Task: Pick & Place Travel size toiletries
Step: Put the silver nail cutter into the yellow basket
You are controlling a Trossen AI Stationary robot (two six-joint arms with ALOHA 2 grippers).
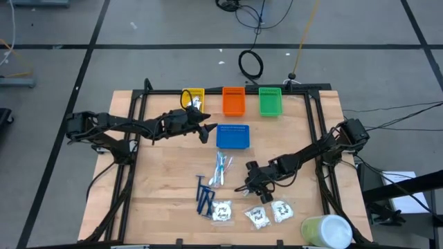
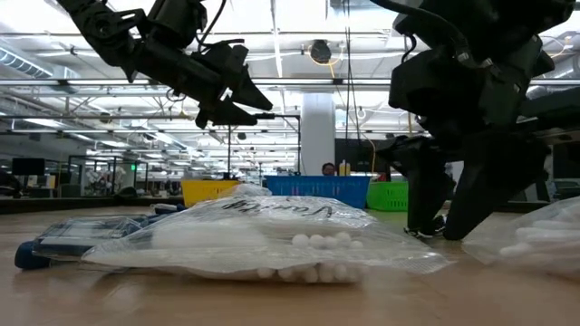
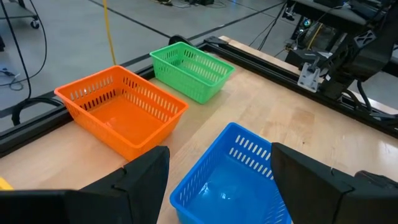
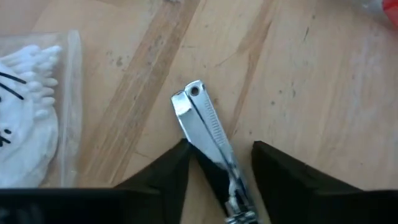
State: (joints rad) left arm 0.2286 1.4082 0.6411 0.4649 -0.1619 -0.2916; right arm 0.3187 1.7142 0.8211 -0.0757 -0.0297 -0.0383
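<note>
Right gripper (image 4: pixel 217 165) low at the table (image 1: pixel 166 180), fingers apart, straddling a silvery nail clipper (image 4: pixel 208 134) lying flat just behind the cotton-swab packets (image 1: pixel 256 214). Left gripper (image 3: pixel 217 180) raised beside the blue tray (image 3: pixel 230 174), fingers apart, empty.

Even, bright overhead light falls on the table (image 1: pixel 166 194), with only soft, short shadows under the arms. In the low view, ceiling strip lights glare white and the near plastic bag (image 2: pixel 263 237) is blurred. The right wrist view is soft; the nail clipper (image 4: pixel 208 134) glints.
</note>
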